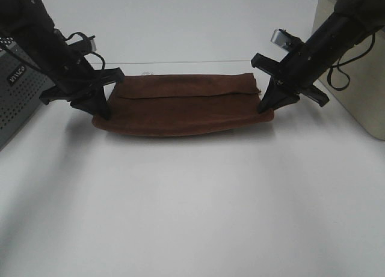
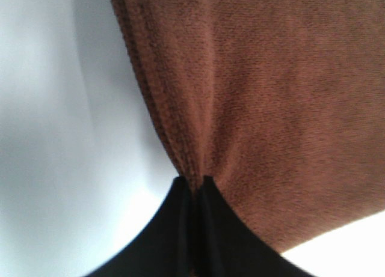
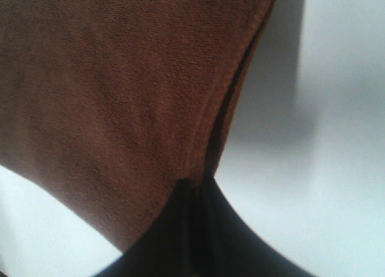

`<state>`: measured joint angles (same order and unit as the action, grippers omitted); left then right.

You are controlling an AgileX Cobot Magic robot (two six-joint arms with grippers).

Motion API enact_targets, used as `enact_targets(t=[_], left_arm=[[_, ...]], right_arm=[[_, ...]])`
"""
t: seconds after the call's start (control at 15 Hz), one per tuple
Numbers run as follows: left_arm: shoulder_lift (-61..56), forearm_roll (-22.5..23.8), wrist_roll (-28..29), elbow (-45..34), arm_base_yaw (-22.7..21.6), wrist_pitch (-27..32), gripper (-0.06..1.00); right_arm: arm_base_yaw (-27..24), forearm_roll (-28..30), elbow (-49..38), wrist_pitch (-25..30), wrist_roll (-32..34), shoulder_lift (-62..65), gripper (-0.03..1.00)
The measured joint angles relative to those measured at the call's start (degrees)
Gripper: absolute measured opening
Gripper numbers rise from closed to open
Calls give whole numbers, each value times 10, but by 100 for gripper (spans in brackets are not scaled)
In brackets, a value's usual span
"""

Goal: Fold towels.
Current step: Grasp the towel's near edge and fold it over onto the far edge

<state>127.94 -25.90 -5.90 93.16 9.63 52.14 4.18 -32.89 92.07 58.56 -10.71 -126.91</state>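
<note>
Bright overhead light bleaches the table [image 1: 198, 217], a soft shadow lies six o'clock of the towel [image 1: 180, 106], and both wrist views are blurry.

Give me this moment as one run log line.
stage: mid-fold | towel: partly folded, on table | left gripper: shut on towel's left end | right gripper: shut on towel's right end

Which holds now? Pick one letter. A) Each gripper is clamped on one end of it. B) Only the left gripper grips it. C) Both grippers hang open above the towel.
A: the left gripper pinches the left end of the brown towel and the right gripper the right end, and each wrist view shows jaws closed on the cloth.
</note>
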Motion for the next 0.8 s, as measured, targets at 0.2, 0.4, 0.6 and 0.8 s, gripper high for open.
enact_targets(t=[0.2,0.4,0.6,0.8], left_arm=[[-52,3,-16,-107,1,-25,1],[-76,3,-19,-148,3,-29,1],[-82,-5,-19,-156,4,-27,1],[-82,-6,-16,-128,4,-18,1]], right_arm=[[0,-5,-117,-25,-6,59,0],[0,-13,-179,-39,-21,78,0],[0,-16,-195,-44,-28,86,0],[0,-20,-167,-44,-36,86,0]])
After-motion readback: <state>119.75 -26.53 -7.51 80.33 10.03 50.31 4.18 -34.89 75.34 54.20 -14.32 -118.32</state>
